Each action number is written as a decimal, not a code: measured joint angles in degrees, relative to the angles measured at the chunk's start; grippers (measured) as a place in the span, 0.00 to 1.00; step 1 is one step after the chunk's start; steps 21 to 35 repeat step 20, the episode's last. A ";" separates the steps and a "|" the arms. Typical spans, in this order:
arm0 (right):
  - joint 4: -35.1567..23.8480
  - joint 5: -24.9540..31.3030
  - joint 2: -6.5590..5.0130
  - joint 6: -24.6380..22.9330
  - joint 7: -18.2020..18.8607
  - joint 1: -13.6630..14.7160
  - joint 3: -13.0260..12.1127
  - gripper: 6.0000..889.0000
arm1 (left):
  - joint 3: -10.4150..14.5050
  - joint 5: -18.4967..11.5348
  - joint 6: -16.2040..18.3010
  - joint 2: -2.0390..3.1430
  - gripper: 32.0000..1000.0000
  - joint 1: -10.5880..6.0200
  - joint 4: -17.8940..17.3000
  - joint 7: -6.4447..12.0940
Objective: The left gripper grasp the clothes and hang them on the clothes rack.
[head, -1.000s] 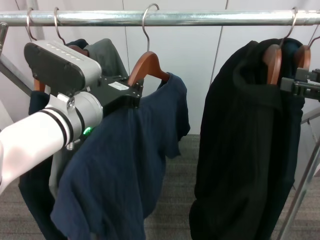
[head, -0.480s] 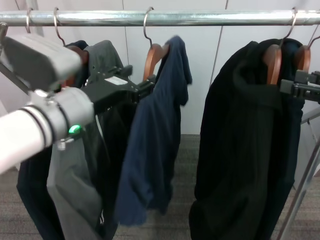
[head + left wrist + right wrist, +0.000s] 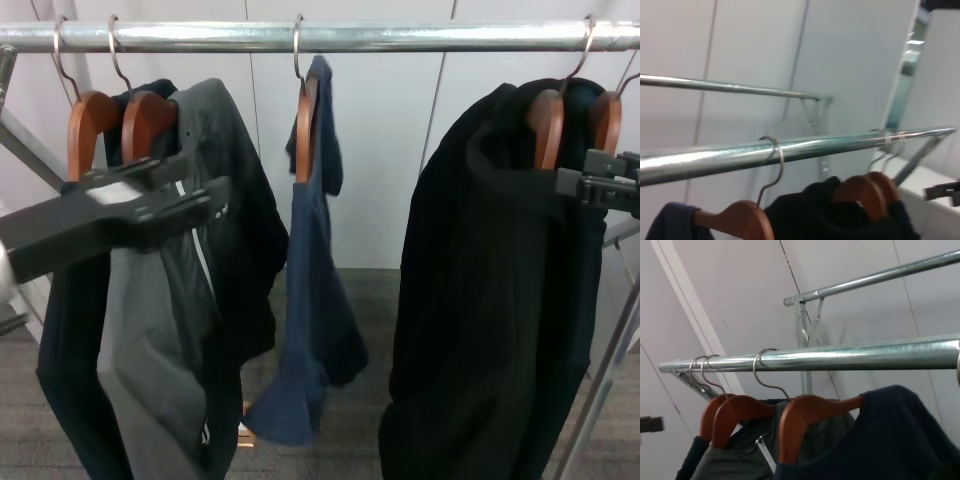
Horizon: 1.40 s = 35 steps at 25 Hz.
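Observation:
The clothes (image 3: 315,300), a navy T-shirt on a brown wooden hanger (image 3: 305,125), hang by a silver hook from the clothes rack (image 3: 400,35), turned edge-on to my head view. The left gripper (image 3: 200,188) is left of the shirt, in front of the grey and black jacket (image 3: 190,300). It is open, holds nothing and is clear of the shirt. In the right wrist view the shirt (image 3: 890,435) and its hanger (image 3: 805,415) hang under the rack (image 3: 850,357). The right gripper (image 3: 600,180) stays at the far right by the black coat.
A bulky black coat (image 3: 490,300) hangs at the right on wooden hangers. Two more hangers (image 3: 120,120) carry the jacket and a dark garment at the left. A slanted support leg (image 3: 600,390) stands at the lower right. Open gaps flank the shirt along the rack.
The left gripper let go of the hanger and drew back to the left. The shirt's hook now rests on the rack, and the shirt has swung edge-on.

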State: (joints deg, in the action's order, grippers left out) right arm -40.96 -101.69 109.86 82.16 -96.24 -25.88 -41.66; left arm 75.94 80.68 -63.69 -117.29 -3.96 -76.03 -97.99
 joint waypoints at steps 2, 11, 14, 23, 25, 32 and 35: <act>0.00 0.00 0.00 0.08 0.00 -0.04 0.00 0.92 | -4.18 -0.70 -6.01 -0.05 0.64 0.23 2.34 1.75; -0.05 0.00 0.00 0.37 0.00 -0.28 -0.28 0.92 | -7.41 -4.61 -12.72 -0.19 0.64 -0.33 11.71 10.32; -0.05 0.00 0.00 0.37 0.00 -0.46 -0.41 0.92 | -7.29 -4.62 -12.80 -0.20 0.64 -1.22 13.39 11.08; -0.08 -0.22 0.00 0.37 0.19 -0.49 -0.48 0.92 | -7.25 -5.09 -12.91 -0.30 0.64 -2.19 15.67 12.41; -0.08 -0.22 0.00 0.37 0.19 -0.49 -0.48 0.92 | -7.25 -5.09 -12.91 -0.30 0.64 -2.19 15.67 12.41; -0.08 -0.22 0.00 0.37 0.19 -0.49 -0.48 0.92 | -7.25 -5.09 -12.91 -0.30 0.64 -2.19 15.67 12.41; -0.08 -0.22 0.00 0.37 0.19 -0.49 -0.48 0.92 | -7.25 -5.09 -12.91 -0.30 0.64 -2.19 15.67 12.41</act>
